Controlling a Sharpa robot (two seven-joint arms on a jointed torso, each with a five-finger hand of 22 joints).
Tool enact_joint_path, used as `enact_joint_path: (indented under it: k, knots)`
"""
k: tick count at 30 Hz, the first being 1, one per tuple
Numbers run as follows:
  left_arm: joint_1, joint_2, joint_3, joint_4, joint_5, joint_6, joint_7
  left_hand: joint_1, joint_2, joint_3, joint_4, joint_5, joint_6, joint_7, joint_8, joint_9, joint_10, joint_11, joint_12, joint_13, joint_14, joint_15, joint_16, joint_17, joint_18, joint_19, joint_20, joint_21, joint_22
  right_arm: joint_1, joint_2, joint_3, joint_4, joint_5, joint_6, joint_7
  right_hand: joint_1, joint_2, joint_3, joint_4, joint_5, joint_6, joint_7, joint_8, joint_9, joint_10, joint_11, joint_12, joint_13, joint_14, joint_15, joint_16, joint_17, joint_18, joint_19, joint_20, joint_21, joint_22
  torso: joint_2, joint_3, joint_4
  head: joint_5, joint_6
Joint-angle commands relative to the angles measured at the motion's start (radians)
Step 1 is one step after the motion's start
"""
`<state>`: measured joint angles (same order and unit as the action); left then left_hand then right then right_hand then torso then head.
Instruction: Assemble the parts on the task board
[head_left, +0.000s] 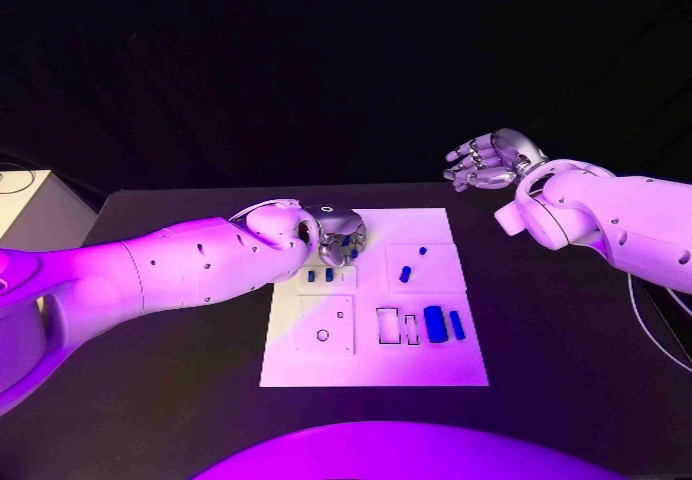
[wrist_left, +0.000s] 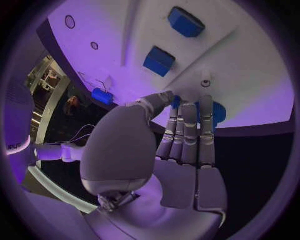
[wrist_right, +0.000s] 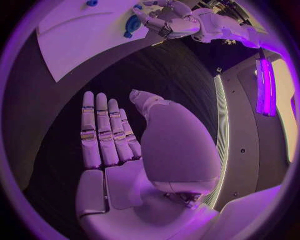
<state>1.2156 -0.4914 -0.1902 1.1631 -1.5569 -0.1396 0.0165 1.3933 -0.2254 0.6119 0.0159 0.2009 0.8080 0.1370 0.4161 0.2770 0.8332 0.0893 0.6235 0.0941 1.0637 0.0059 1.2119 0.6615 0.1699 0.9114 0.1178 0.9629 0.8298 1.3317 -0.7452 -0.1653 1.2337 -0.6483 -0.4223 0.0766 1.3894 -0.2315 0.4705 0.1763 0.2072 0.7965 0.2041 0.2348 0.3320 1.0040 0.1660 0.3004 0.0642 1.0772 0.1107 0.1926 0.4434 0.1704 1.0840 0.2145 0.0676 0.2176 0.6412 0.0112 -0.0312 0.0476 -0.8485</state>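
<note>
The white task board (head_left: 375, 370) lies mid-table. My left hand (head_left: 340, 240) hangs low over its far-left part. In the left wrist view its fingers (wrist_left: 187, 130) and thumb close round a blue round part (wrist_left: 217, 112) near the board's edge (wrist_left: 262, 107). The right wrist view shows that part (wrist_right: 131, 24) at the left hand's fingertips. Other blue parts lie on the board: two small ones (head_left: 423, 250) (head_left: 405, 272) and two long ones (head_left: 436, 324) (head_left: 456, 324) beside the white slots (head_left: 388, 325). My right hand (head_left: 490, 160) is raised off the board's far-right corner, holding nothing, its fingers (wrist_right: 103, 130) straight.
Two blue blocks (wrist_left: 185, 21) (wrist_left: 159, 61) and a small blue piece (wrist_left: 102, 96) sit on the board just nearer than my left hand. A square panel with holes (head_left: 325, 325) occupies the board's near-left. A pale box (head_left: 29, 205) stands at the table's far left.
</note>
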Motion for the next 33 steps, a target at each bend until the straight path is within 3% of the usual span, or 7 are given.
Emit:
enact_joint_path:
  k: [1,13,22,33]
  knots:
    - [-0.001,0.000,0.000,0.000,0.000,0.006,0.014,0.005,0.005,0.009,-0.003,-0.006,0.010,-0.001,-0.007,-0.003,0.015,0.000,-0.006,-0.002,0.005,0.003,0.009,0.000,0.012,-0.006,-0.003,0.007,0.004,0.000,-0.001,0.000,0.001,0.001,0.000,0.006,-0.010,-0.001,0.000,-0.006,0.005,0.006,0.031,-0.002,0.000,0.006,-0.001,-0.003,-0.001,0.005,0.000,-0.003,-0.001,0.013,-0.006,0.002,-0.001,-0.001,0.000,0.0006,0.0012,-0.001,-0.003]
    - [-0.001,0.000,0.000,0.001,0.003,0.000,0.022,0.007,0.014,0.010,-0.010,-0.006,0.030,-0.003,-0.011,-0.008,0.042,-0.004,-0.007,-0.003,0.009,0.002,0.023,0.004,0.013,-0.009,-0.003,0.017,0.014,0.000,0.000,0.000,0.001,0.001,0.001,0.006,-0.011,0.000,0.001,-0.007,0.005,0.007,0.032,-0.002,0.000,0.007,0.000,-0.004,-0.001,0.006,0.000,-0.005,-0.002,0.013,-0.005,0.002,-0.001,-0.004,0.000,0.0004,-0.0002,0.001,-0.004]
    - [-0.001,0.000,0.000,0.000,0.009,-0.006,0.026,0.003,0.031,0.005,-0.017,-0.008,0.086,-0.011,-0.004,-0.002,0.094,-0.016,-0.015,-0.003,0.056,0.001,0.069,0.054,0.013,-0.001,-0.003,0.034,0.032,0.000,0.000,0.001,0.002,0.001,0.003,0.004,-0.012,0.000,0.001,-0.008,0.005,0.008,0.032,-0.003,-0.001,0.007,0.000,-0.005,-0.001,0.007,0.000,-0.006,-0.003,0.013,-0.005,0.002,-0.001,-0.005,0.000,0.0007,0.0005,0.000,-0.005]
    - [-0.001,0.002,0.000,-0.005,0.009,-0.007,0.019,0.009,0.050,0.000,-0.034,-0.008,0.141,-0.009,-0.005,0.017,0.174,-0.025,-0.048,-0.004,0.147,-0.004,0.125,0.154,-0.004,0.082,-0.009,0.103,0.109,0.000,0.000,0.001,0.002,0.001,0.006,0.003,-0.012,0.001,0.002,-0.008,0.005,0.009,0.032,-0.002,0.000,0.008,0.000,-0.005,-0.001,0.008,0.000,-0.006,-0.004,0.013,-0.004,0.002,0.000,-0.006,-0.001,0.0004,0.0003,0.001,-0.007]
